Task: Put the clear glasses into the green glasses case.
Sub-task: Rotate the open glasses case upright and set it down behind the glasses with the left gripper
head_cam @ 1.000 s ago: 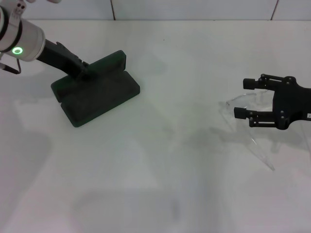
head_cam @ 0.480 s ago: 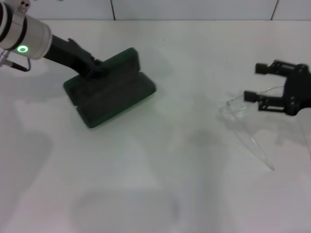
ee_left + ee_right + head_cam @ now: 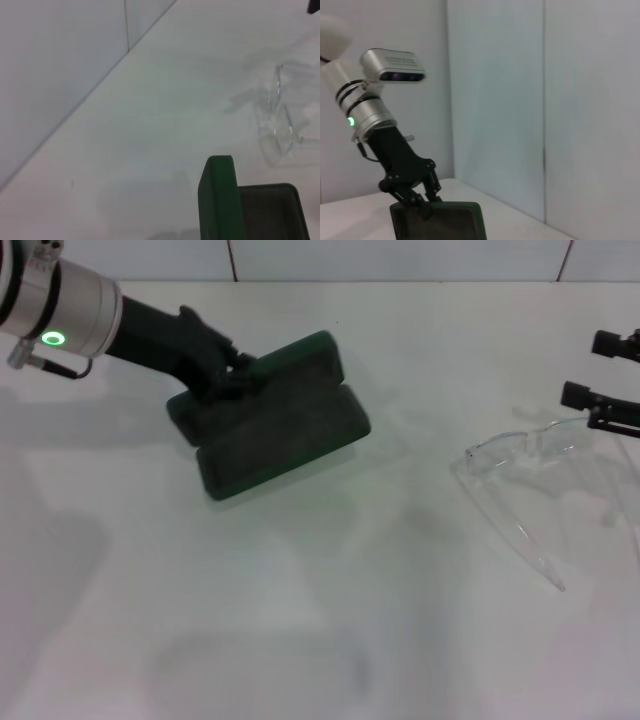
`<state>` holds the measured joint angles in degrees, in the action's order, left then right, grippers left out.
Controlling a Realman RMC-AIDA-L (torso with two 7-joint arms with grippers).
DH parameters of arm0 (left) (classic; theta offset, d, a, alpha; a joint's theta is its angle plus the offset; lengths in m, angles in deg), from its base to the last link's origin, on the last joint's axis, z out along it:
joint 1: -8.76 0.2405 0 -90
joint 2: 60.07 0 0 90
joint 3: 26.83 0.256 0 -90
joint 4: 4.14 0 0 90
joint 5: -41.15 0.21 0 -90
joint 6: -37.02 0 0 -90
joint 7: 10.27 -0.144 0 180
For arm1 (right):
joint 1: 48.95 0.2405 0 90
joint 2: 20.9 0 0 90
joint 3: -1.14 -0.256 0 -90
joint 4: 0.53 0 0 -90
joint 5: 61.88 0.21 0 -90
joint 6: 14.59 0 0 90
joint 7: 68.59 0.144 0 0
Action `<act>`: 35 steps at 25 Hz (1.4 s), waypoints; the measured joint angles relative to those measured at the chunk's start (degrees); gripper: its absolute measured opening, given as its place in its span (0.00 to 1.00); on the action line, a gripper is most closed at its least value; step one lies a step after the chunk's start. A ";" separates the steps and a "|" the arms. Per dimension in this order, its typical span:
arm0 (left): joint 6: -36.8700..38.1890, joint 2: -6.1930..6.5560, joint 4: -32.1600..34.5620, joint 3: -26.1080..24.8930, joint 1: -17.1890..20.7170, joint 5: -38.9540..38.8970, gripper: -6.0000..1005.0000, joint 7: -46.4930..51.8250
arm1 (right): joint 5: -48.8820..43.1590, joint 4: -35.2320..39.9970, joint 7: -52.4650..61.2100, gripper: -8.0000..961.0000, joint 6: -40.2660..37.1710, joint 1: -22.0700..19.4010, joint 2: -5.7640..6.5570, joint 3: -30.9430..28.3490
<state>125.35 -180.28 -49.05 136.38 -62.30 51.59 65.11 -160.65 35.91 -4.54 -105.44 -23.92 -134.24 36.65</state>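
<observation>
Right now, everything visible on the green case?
The green glasses case is a dark green, rounded-corner hard shell, open, with a dark lining showing in its tray. It is held up above the white table, towards the robot's left. The left gripper is clamped on its lid edge. The clear glasses lie apart from it, to the right.

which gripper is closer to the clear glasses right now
Right. The right gripper hangs open just beyond the clear glasses, at the table's right edge. The left gripper is far across, shut on the green glasses case.
</observation>
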 joint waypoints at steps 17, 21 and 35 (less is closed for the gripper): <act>1.34 -0.28 7.56 -0.09 0.98 -7.66 0.21 -13.19 | 2.63 -0.05 -0.57 0.85 -1.88 -3.49 0.69 -2.82; 0.34 -0.34 7.65 -0.09 1.00 -7.21 0.21 -12.72 | 2.81 -0.08 -0.59 0.85 -1.88 -3.65 0.84 -2.82; 3.93 0.71 11.71 -0.09 10.29 -28.59 0.21 -18.15 | 2.89 -0.15 -0.57 0.85 -2.52 -3.65 0.61 -2.33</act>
<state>129.29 -179.57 -37.34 136.29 -52.01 23.00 46.96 -157.75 35.76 -5.10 -107.95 -27.57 -133.62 34.32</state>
